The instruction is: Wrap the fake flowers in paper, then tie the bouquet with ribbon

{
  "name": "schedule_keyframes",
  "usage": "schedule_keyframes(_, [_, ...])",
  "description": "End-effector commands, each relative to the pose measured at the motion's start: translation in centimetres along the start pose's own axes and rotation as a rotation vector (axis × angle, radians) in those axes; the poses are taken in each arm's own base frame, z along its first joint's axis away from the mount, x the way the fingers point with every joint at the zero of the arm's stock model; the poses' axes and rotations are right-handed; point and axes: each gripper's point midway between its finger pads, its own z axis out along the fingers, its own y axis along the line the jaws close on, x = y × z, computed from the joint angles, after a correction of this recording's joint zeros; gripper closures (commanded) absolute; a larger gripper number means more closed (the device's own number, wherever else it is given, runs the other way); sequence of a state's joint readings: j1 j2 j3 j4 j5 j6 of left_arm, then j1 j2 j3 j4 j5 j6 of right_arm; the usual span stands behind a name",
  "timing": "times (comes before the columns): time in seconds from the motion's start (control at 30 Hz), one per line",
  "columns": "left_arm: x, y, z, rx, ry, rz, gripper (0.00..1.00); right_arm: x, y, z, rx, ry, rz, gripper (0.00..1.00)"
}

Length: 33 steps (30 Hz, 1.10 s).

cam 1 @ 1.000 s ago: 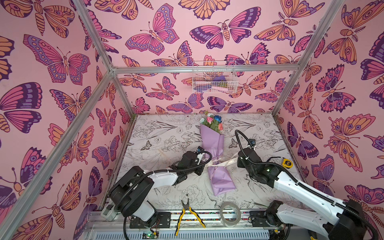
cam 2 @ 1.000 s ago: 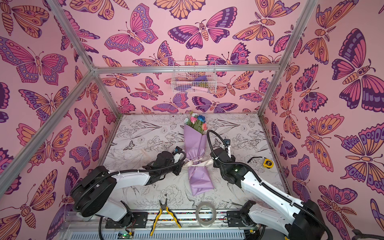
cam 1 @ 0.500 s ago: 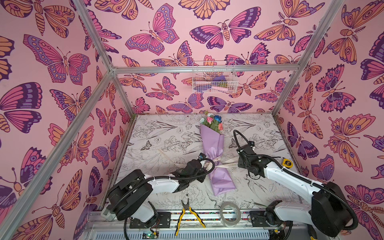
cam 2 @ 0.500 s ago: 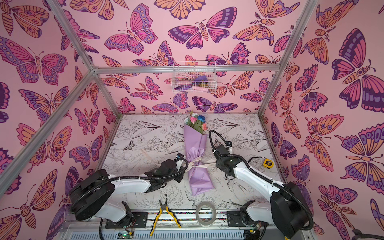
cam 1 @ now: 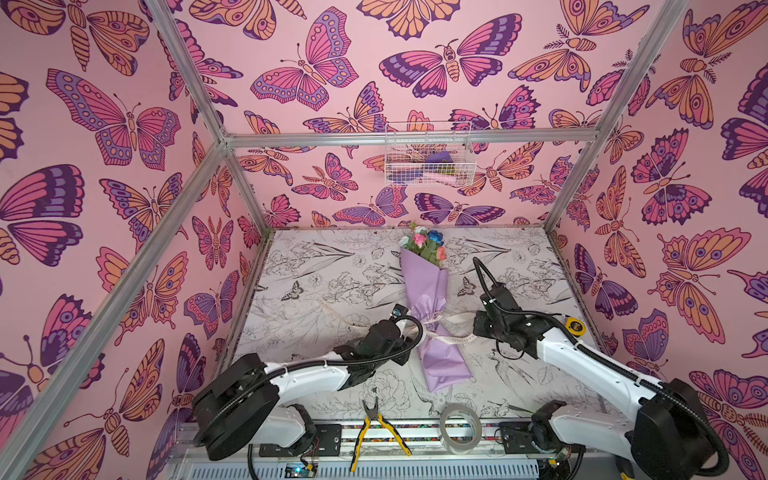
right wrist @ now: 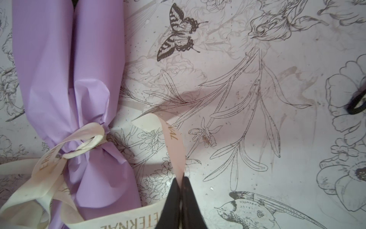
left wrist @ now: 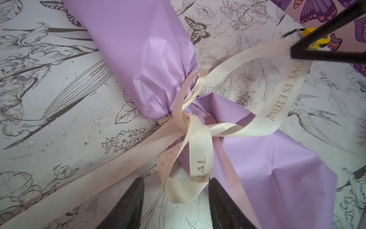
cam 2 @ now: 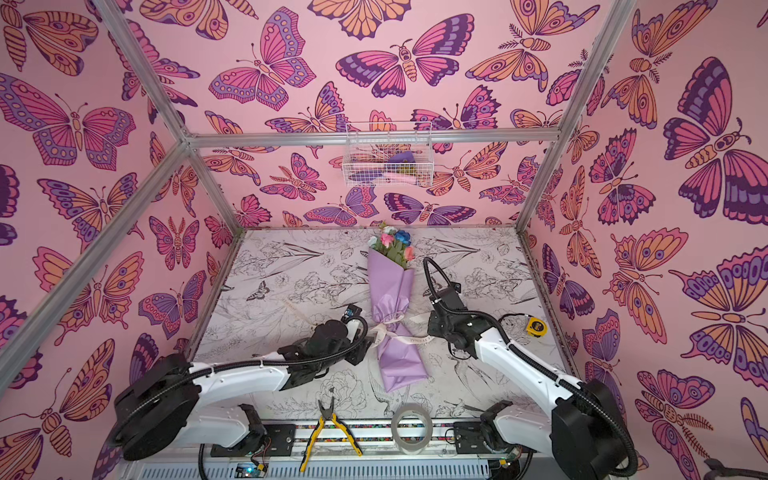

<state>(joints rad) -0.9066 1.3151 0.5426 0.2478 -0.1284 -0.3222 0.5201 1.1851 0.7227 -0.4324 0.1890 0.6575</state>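
Observation:
The bouquet [cam 1: 428, 291] lies lengthwise on the table, a lilac paper cone with the fake flowers [cam 1: 424, 243] at its far, wide end. A cream printed ribbon [left wrist: 200, 158] is knotted round its pinched waist. In the left wrist view my left gripper [left wrist: 176, 190] stands open, and a ribbon loop [left wrist: 184, 190] hangs loose between its fingers. My right gripper [right wrist: 181, 178] is shut on a ribbon tail [right wrist: 173, 142] just right of the cone. In both top views the left gripper [cam 1: 409, 336] and the right gripper [cam 1: 474, 328] flank the knot.
Yellow-handled pliers [cam 1: 376, 424] and a roll of clear tape [cam 1: 459, 424] lie at the front edge. A yellow tape measure [cam 1: 573, 325] sits by the right wall. A wire basket [cam 1: 428, 160] hangs on the back wall.
My left gripper has opened and let go of the ribbon loop. The right gripper stays shut on its ribbon tail, and its arm has come down lower.

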Motion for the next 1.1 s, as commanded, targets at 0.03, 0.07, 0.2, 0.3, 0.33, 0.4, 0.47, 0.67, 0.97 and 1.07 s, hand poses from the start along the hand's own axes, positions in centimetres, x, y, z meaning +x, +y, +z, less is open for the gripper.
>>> schedule_keyframes(0.03, [-1.4,0.1,-0.7,-0.037,0.006,0.06,0.45,-0.2,0.5,0.0,-0.027,-0.001,-0.005,0.92])
schedule_keyframes(0.07, [-1.8,0.1,-0.5,-0.046,0.005,0.084,0.45,-0.3,0.5,0.1,-0.022,-0.003,-0.01,0.92])
schedule_keyframes(0.2, [-4.1,-0.8,1.4,-0.045,0.027,0.21,0.42,-0.6,0.2,0.4,0.012,-0.006,-0.028,0.93])
schedule_keyframes(0.3, [-4.5,-1.3,3.9,-0.031,0.096,0.293,0.42,-0.8,0.1,0.7,0.034,-0.004,-0.04,0.93])
schedule_keyframes(0.33, [-4.5,-1.5,4.6,-0.022,0.118,0.317,0.42,-0.8,0.0,0.8,0.041,-0.002,-0.045,0.94])
schedule_keyframes(0.4, [-4.3,-1.8,6.1,-0.011,0.161,0.363,0.44,-0.9,-0.1,1.0,0.057,0.0,-0.054,0.94])
schedule_keyframes(0.47, [-4.1,-1.9,7.1,0.003,0.187,0.39,0.45,-1.0,-0.4,1.2,0.073,0.002,-0.059,0.94])
schedule_keyframes(0.67, [-4.0,-2.1,8.7,0.045,0.212,0.43,0.48,-0.8,-0.4,1.8,0.077,0.025,-0.067,0.95])
schedule_keyframes(0.97, [-3.7,-2.0,9.7,0.114,0.245,0.441,0.57,-0.4,0.1,2.7,0.064,0.067,-0.074,0.95])
schedule_keyframes(1.07, [-3.5,-1.9,10.0,0.125,0.268,0.456,0.59,-0.4,0.3,2.8,0.057,0.073,-0.074,0.95])
